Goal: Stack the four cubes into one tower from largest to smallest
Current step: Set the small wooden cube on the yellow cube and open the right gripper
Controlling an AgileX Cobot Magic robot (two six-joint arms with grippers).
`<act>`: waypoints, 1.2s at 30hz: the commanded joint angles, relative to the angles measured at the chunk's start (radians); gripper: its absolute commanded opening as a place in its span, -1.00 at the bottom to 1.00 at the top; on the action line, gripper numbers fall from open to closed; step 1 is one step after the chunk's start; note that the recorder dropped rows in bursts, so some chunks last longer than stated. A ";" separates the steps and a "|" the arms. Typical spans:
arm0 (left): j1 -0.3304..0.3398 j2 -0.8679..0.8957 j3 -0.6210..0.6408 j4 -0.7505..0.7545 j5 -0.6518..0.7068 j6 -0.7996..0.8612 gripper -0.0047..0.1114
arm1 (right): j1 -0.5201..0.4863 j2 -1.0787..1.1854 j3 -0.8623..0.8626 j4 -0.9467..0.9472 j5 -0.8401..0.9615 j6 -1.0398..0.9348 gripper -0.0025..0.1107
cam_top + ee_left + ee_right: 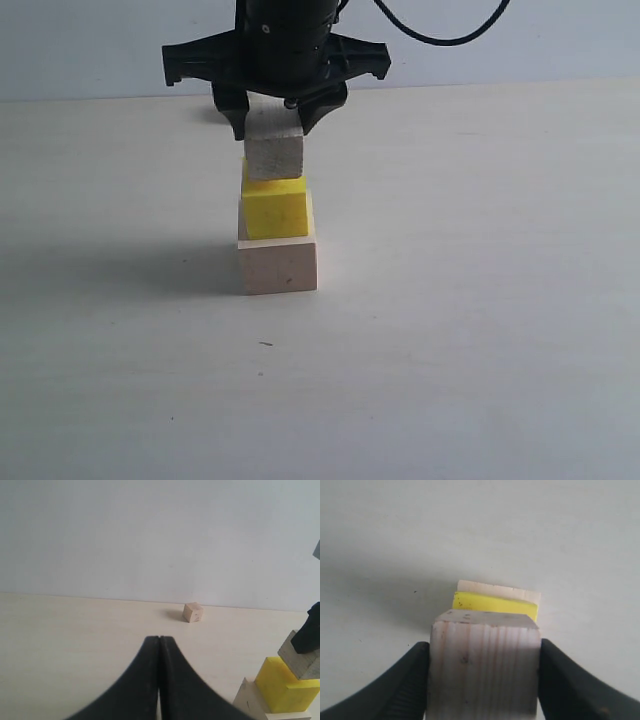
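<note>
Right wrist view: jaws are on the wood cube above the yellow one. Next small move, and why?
Probably open the right gripper just enough to release. Its wood cube already seems to rest on the yellow cube, which sits on the large cube, roughly in line. The smallest cube lies apart on the table, yet to be stacked.

We note right gripper (272,125) matte black throughout, wide winged housing (190,60) below a round black wrist (290,25), thin black cable (440,42) looping off it, we see left gripper (159,639) likewise black, fingers (140,680) smooth, tapering, flared like curved blades
</note>
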 commanded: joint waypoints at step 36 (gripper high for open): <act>0.000 -0.005 0.006 -0.015 0.004 0.004 -0.92 | 0.002 0.010 -0.010 0.012 -0.010 0.009 0.26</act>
